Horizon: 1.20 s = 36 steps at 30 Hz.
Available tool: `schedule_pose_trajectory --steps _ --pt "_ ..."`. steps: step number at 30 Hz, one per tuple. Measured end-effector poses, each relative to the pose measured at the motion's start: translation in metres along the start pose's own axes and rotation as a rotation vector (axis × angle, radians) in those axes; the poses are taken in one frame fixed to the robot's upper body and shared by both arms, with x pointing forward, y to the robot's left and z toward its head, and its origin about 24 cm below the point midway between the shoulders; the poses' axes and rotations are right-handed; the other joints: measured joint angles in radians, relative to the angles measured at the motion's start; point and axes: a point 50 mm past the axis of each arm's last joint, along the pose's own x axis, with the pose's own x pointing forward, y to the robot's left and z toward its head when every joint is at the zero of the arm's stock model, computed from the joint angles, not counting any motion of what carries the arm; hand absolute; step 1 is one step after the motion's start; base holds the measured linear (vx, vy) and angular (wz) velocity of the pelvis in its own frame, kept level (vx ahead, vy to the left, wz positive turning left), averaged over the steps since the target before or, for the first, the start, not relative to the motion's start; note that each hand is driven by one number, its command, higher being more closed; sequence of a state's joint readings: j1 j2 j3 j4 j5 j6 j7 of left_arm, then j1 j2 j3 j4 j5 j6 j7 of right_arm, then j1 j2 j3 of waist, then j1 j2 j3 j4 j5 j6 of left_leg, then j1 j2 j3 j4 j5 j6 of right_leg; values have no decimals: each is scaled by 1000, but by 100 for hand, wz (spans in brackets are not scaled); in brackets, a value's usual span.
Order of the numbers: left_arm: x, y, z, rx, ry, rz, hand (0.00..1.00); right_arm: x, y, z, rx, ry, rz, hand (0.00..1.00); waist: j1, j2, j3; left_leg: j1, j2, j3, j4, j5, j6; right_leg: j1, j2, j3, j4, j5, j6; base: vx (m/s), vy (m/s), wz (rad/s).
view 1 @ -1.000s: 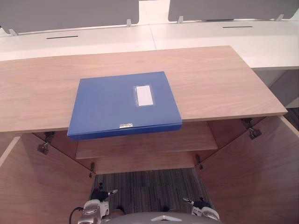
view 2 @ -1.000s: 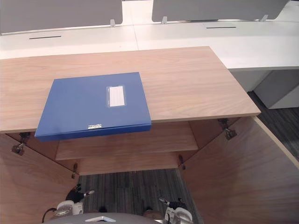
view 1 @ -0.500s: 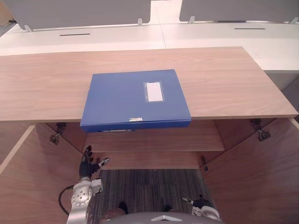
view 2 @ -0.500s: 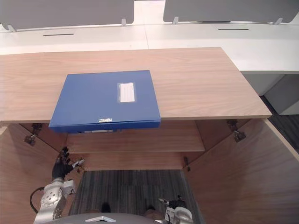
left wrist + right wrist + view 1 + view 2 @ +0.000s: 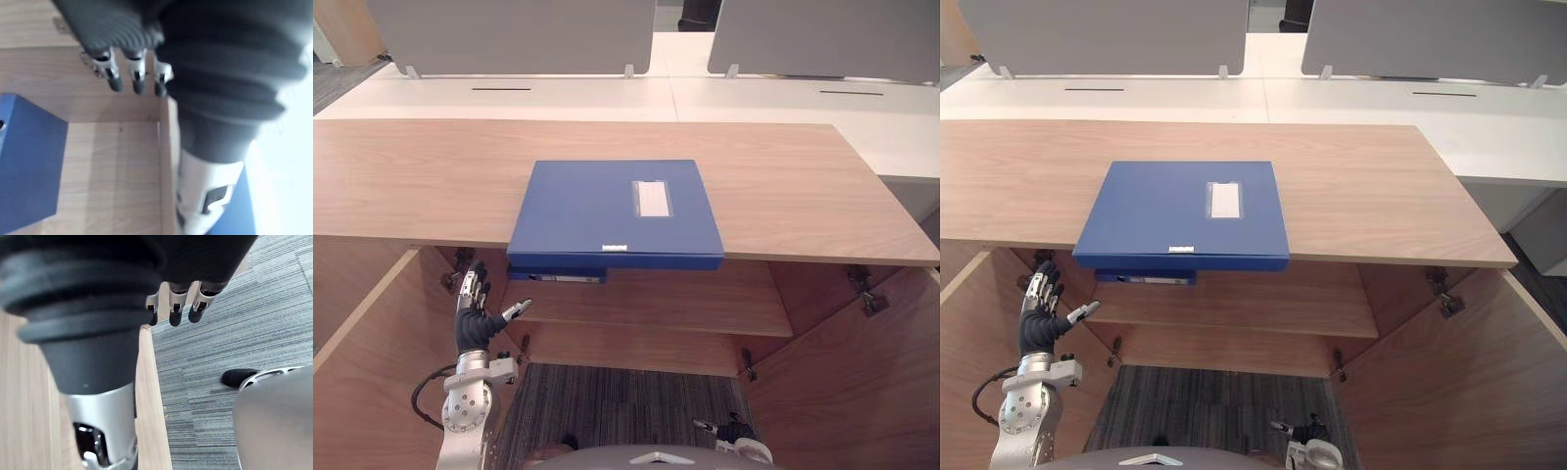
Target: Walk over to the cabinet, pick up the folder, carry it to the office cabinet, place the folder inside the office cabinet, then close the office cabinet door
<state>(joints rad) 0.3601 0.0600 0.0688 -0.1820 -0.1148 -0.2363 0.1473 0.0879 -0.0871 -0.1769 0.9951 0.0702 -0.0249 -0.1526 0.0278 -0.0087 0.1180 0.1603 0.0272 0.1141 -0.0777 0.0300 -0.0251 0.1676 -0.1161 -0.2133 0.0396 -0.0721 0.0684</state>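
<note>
Left hand (image 5: 470, 328), right hand (image 5: 175, 308): silver fingers (image 5: 113, 73), dark tips, dark ribbed wrist covers (image 5: 234, 73), silver-grey arms (image 5: 462, 416) with round joint housing.

Partly hidden things at the open cabinet

A dark blue flat item (image 5: 556, 277) on the wooden shelf (image 5: 705, 304) is largely covered by the light wooden cabinet top (image 5: 803, 196) and the overhanging blue rectangular folder (image 5: 607, 211) (its kind cannot be told). The folder's white label (image 5: 651, 198) cannot be read. The right arm (image 5: 732, 432) is partly hidden by the robot's grey body.

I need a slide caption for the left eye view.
Blue folder at the front edge of the cabinet top; open left hand below.
</note>
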Motion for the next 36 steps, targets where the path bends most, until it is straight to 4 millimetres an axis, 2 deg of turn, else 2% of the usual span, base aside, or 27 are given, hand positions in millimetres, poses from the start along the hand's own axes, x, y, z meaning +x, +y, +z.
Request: schedule_pose_trajectory --steps 4,7,12,20,22,31,36 --pt "-2 0 18 -3 -79 -2 0 0 1 -1 -9 2 5 0 2 -4 -5 0 2 -11 0 5 -2 5 0 -7 6 -5 6 -59 -17 10" --pt "-1 -1 40 32 -183 3 0 0 1 -1 -16 0 7 0 1 -3 -6 0 3 -12 0 7 -4 3 1 -3 10 -6 7 -64 -8 0" --pt "3 1 62 216 -314 13 0 0 2 0 -73 -20 16 0 -7 -3 -19 -2 4 -8 0 6 -5 3 3 8 10 -5 11 -24 -2 -3" --pt "9 -10 70 354 -395 -56 0 1 1 -1 -93 -9 17 0 -21 -4 -29 9 5 -1 0 6 -5 3 7 24 10 -2 11 -6 -2 -2" --pt "11 -20 73 429 -442 -136 0 1 -1 -2 -101 -6 13 0 -27 -2 -29 16 6 0 0 6 -5 7 9 25 10 -3 7 -18 -3 -2" --pt "6 -57 72 499 -509 -357 0 0 -6 -8 -140 12 12 0 -49 3 -31 23 6 23 -4 5 -5 9 11 49 -19 7 -7 -35 6 -8" --pt "3 -68 72 574 -560 -432 0 0 -6 -8 -147 14 14 0 -63 4 -32 23 6 25 -6 4 -6 11 11 52 -29 13 -7 -1 0 -1"
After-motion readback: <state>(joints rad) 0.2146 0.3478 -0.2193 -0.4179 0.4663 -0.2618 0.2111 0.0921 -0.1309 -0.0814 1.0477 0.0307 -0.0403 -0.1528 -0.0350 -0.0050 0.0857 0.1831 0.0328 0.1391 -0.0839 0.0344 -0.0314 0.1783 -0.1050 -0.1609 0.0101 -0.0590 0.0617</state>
